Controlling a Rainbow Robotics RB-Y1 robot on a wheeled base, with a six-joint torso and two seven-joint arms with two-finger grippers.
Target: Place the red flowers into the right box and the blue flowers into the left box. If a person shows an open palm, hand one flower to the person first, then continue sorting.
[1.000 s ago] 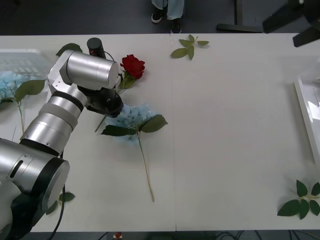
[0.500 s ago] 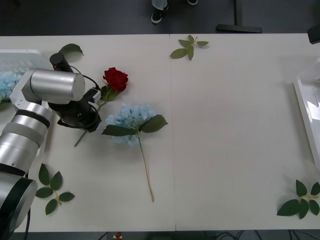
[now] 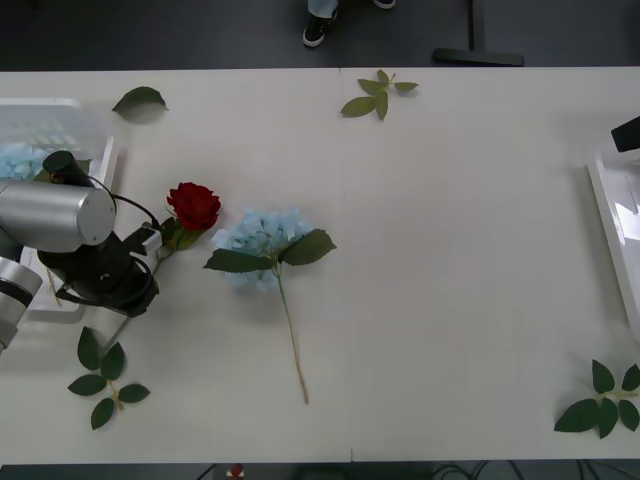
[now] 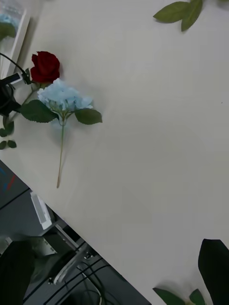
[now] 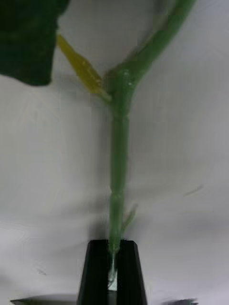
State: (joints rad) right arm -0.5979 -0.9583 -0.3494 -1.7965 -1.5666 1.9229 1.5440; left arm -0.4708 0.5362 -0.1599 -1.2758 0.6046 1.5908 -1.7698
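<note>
Closed on the green stem of a red rose point(image 3: 194, 205), the left gripper point(image 5: 113, 271) is seen at the left edge of the front view, its black fingers point(image 5: 130, 274) pinched tight around the stem. The rose head sits left of centre, just beside a blue hydrangea point(image 3: 262, 245) that lies flat on the table point(image 3: 460, 250), untouched. At the upper left, the left box point(image 3: 60, 120) already holds something pale blue, judged to be a blue flower put away. The right box point(image 3: 612, 215) is cut off at the right edge, and nothing can be made out inside it. The right gripper is open and empty. The held rose has yet to be delivered to the right box, and the hydrangea to the left.
</note>
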